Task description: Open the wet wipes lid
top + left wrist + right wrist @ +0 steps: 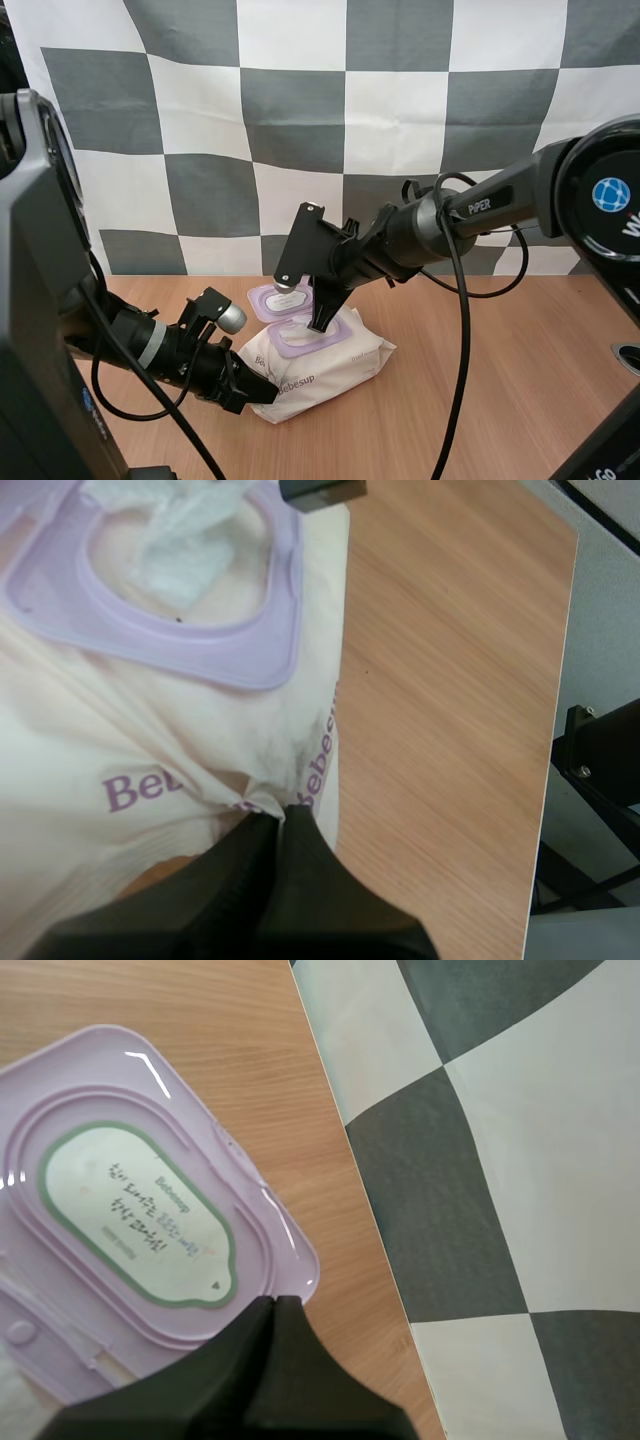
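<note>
High view: lid [270, 300] beyond pack [335, 368] edge

The pack [330, 375] was cream with purple lettering. Its lid [60, 1090] was glossy lilac, and the lid's oval label [135, 1215] was cream, edged in green, with dark and pinkish print. The frame [200, 645] round the opening was the same lilac, and the wipe [180, 540] in it was white. The surface [480, 400] was light brown wood grain. Both the left hand [268, 392] and the right hand [322, 322] were black.
</note>
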